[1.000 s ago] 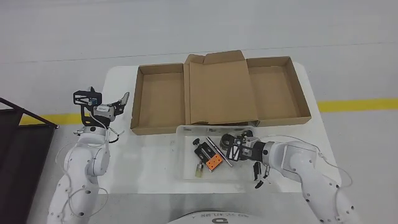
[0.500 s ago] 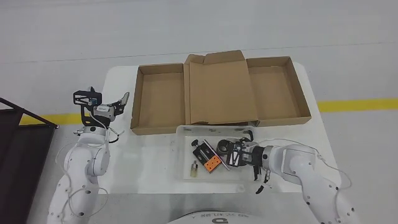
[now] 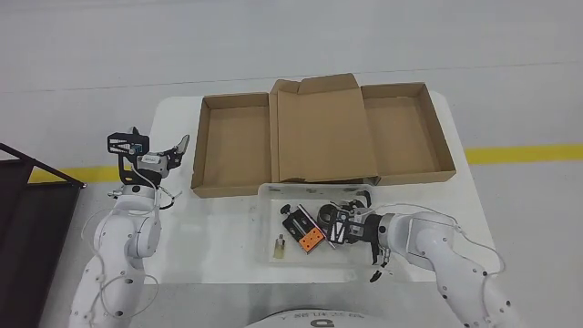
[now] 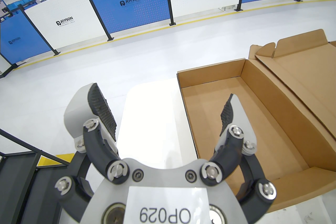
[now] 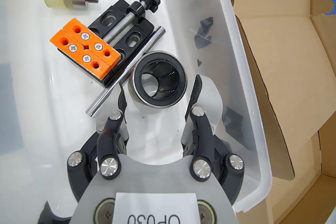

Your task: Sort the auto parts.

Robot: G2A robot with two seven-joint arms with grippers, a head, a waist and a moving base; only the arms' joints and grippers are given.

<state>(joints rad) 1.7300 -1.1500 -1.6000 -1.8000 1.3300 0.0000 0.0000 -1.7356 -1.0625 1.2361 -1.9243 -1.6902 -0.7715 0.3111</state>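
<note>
In the top view, the right gripper [image 3: 339,228] is down inside the clear bin [image 3: 267,228], where the parts lie. The left gripper [image 3: 150,148] hangs over the left side of the table [image 3: 228,228], probably to keep out of the way.

In the left wrist view, the left gripper [image 4: 162,93] has its fingers spread wide with nothing between them. It faces the cardboard box [image 4: 236,109].

In the right wrist view, the right gripper [image 5: 158,86] is open, with one finger just beside each side of the bearing [image 5: 173,64]. I judge that this prepares a grasp across its round wall. The bearing's bore faces the wrist, so its axis runs along the line of approach. The rod [image 5: 128,67] lies diagonally between the bearing and the vise [image 5: 89,51].
</note>
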